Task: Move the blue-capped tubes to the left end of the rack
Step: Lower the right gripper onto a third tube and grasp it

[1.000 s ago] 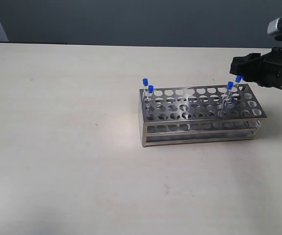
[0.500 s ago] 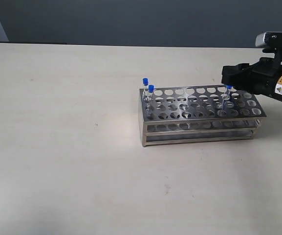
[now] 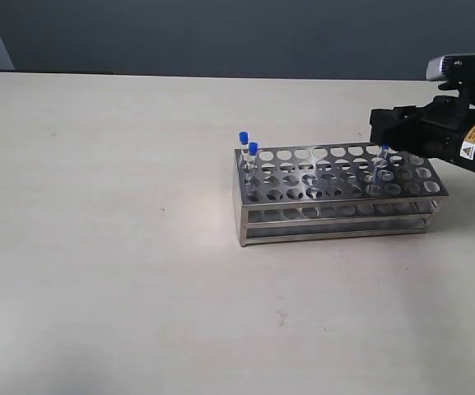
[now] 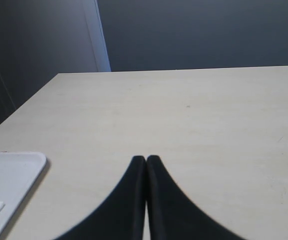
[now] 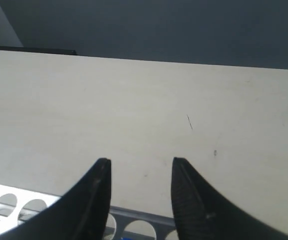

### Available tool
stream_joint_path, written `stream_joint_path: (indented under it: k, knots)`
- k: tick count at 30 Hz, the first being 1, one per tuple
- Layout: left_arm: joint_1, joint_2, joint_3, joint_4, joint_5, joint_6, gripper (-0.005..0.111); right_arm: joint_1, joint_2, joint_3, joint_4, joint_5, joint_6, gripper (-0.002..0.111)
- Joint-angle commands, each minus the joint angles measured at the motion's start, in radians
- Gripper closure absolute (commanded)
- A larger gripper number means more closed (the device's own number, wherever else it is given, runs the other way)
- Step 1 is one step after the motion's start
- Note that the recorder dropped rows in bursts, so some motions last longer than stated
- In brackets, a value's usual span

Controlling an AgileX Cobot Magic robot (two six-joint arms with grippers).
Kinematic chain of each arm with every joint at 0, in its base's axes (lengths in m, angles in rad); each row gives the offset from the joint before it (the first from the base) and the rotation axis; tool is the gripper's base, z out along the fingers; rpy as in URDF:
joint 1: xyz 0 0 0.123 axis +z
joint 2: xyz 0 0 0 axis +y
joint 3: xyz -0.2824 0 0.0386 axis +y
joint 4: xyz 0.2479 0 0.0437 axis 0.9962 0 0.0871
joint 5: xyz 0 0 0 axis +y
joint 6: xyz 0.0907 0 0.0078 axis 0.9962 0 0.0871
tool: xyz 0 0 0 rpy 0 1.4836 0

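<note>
**A:** Where do the blue-capped tubes stand?

**B:** Two of them, the corner tube and its neighbour, sit at the left end of the rack. A stray tube stands upright near the right end. I judge that one has yet to cross

**A:** And the right gripper?

**B:** It hangs over the rack's right end, close beside the stray tube's cap, with its jaws spread and nothing between them. Its bulk hides the holes behind it, so I cannot tell whether another tube stands there

**A:** What could go wrong?

**B:** The tube is thin and only a short length shows above the top plate, so there is little to pinch. If the fingers come down off-centre, one may knock the cap and tilt the tube in its hole. It could also strike the steel and shove the whole rack along the table. A weak pinch on the cap could let it slip on the lift. Pulled askew, the tube may bind in its hole and drag the rack up

**A:** The left gripper?

**B:** Its jaws are pressed together and empty, over the table with no rack in its view, so I see little risk there
</note>
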Motion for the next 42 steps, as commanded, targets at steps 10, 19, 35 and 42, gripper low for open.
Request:
stream_joint_path:
  k: [10, 19, 35, 42]
  knots:
    - [-0.004, -0.005, 0.002, 0.006, -0.007, -0.005, 0.106, -0.006, 0.003, 0.001, 0.059, 0.044, -0.142, 0.069]
    - [-0.004, -0.005, 0.002, 0.006, -0.011, -0.005, 0.106, -0.006, 0.003, 0.001, 0.061, 0.054, -0.144, 0.108]
    - [-0.004, -0.005, 0.002, 0.006, -0.011, -0.005, 0.106, -0.020, -0.045, -0.021, 0.107, 0.065, -0.158, 0.058]
    - [-0.004, -0.005, 0.002, 0.006, -0.011, -0.005, 0.106, -0.020, 0.079, -0.076, 0.064, 0.000, -0.158, 0.058]
